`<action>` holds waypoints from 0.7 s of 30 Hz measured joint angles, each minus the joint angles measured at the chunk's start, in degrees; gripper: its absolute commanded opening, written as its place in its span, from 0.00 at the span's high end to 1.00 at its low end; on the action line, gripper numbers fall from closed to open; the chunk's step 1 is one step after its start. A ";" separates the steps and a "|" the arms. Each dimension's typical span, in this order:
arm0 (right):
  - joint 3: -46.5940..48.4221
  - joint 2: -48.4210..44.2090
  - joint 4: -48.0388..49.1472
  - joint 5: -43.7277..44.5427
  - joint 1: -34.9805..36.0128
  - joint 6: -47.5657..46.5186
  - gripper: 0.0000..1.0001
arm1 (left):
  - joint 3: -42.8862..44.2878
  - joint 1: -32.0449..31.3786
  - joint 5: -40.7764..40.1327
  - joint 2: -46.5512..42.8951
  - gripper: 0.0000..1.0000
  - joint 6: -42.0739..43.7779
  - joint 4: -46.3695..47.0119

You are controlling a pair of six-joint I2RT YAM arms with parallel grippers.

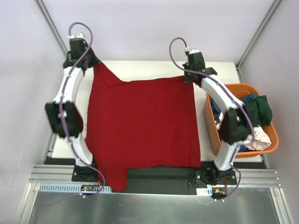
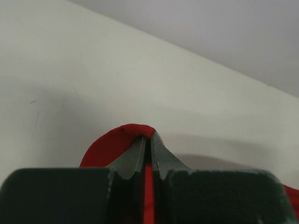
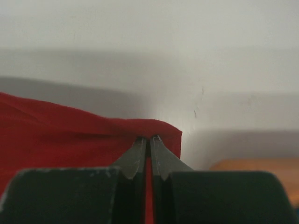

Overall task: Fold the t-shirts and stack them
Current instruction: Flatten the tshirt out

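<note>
Sideways, red t-shirt [image 1: 140, 121], sleeves leftward, far corners clamped in left tool [image 2: 149, 136], right tool [image 3: 149, 138]

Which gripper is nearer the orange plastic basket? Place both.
Right. The right gripper pinches the far right corner of the dark red cloth t-shirt, close to the orange plastic basket. The left gripper pinches its far left corner, across the whole shirt from the basket.

- 1 dark red t-shirt [image 1: 140, 121] on 1 worktop [image 1: 140, 67]
- 1 orange basket [image 1: 239, 87]
- 3 t-shirts in it (bunched, rough count): blue t-shirt [image 1: 216, 112], dark green t-shirt [image 1: 262, 109], white t-shirt [image 1: 259, 138]
- 2 arms: left arm [image 1: 70, 91], right arm [image 1: 222, 95]
- 2 pincers: left pincer [image 2: 148, 139], right pincer [image 3: 149, 139]
</note>
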 measured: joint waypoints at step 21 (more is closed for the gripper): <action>23.54 31.87 1.44 -10.45 -4.28 2.01 0.99 | 7.78 0.02 5.95 26.62 1.00 -0.76 2.93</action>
